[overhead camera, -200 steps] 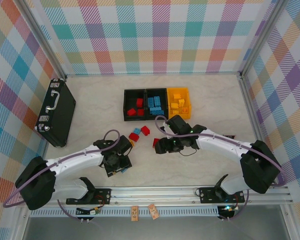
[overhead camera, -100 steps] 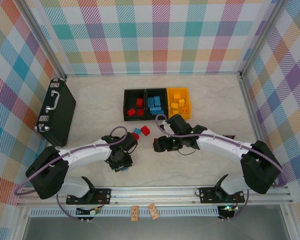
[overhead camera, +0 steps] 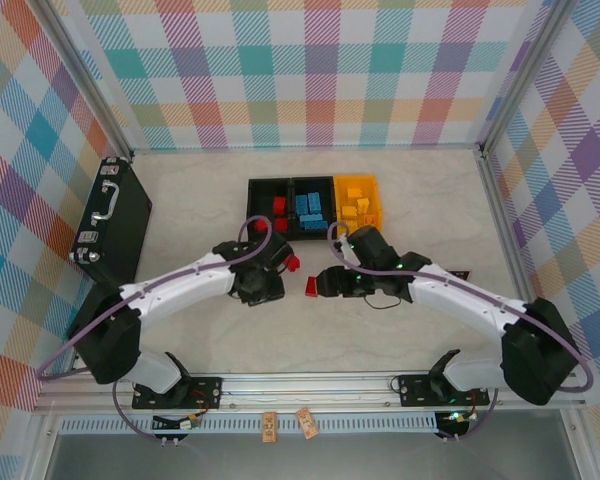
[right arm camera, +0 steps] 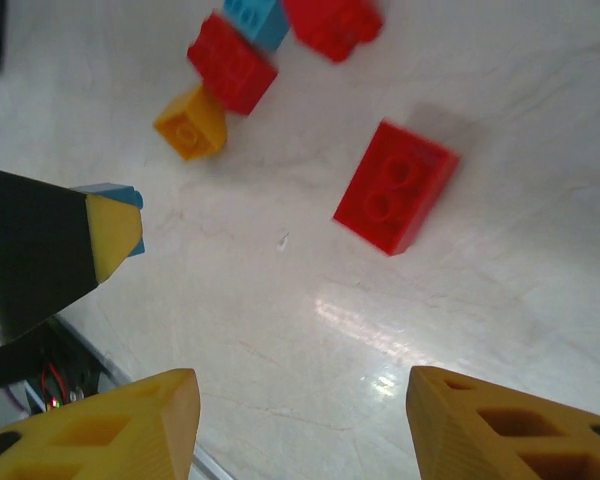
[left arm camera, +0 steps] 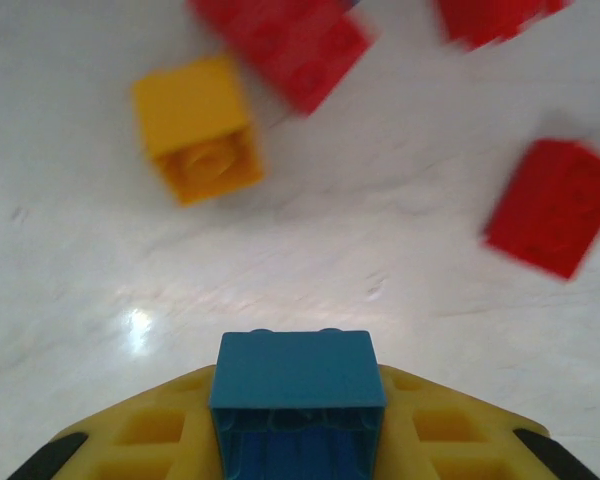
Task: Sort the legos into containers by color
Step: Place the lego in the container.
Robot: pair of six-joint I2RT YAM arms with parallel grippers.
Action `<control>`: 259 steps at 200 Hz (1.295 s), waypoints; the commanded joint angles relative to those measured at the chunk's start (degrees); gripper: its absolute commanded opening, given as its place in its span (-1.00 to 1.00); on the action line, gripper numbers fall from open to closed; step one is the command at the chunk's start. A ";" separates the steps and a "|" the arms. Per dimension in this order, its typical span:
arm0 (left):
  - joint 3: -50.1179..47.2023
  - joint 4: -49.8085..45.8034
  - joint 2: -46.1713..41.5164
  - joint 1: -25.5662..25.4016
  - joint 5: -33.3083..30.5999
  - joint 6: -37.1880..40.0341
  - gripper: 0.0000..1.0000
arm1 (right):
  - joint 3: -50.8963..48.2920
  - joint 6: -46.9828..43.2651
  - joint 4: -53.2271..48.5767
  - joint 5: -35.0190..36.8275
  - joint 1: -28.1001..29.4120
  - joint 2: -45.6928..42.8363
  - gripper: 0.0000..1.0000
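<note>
On the table (overhead camera: 195, 225) the three joined containers (overhead camera: 291, 200) sit beyond both my arms. The middle bin (overhead camera: 310, 181), where the blues lie, is ahead and a little right of my left arm, with my right arm at least as near to it. My left fingers (left arm camera: 150, 432) are clamped on a blue brick (left arm camera: 298, 375), held clear of the table. My right fingers (right arm camera: 110, 420) stand partly apart and empty. A red brick (right arm camera: 395, 185) lies ahead of their gap, its long axis slanting away from me. I can read no writing or brand anywhere.
</note>
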 commanded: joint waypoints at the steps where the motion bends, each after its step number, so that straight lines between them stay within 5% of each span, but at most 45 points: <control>1: 8.32 -3.25 4.69 0.37 -3.10 6.54 -0.37 | -1.68 2.37 -0.49 2.59 -2.94 -3.83 0.15; 72: 32.66 -5.54 22.52 3.95 -1.42 14.40 -0.37 | -3.39 4.38 -2.30 6.33 -11.40 -9.52 0.15; 145: 57.29 -8.03 41.05 7.45 -0.69 16.62 -0.37 | -5.92 5.66 -1.98 6.71 -12.72 -10.95 0.15; 215: 70.53 -6.54 52.67 9.97 2.86 16.26 -0.34 | -6.21 5.94 -0.63 5.72 -12.80 -9.54 0.15; 259: 71.00 -4.70 53.84 10.19 4.22 15.35 -0.13 | -6.29 5.86 -0.13 5.73 -12.80 -8.81 0.16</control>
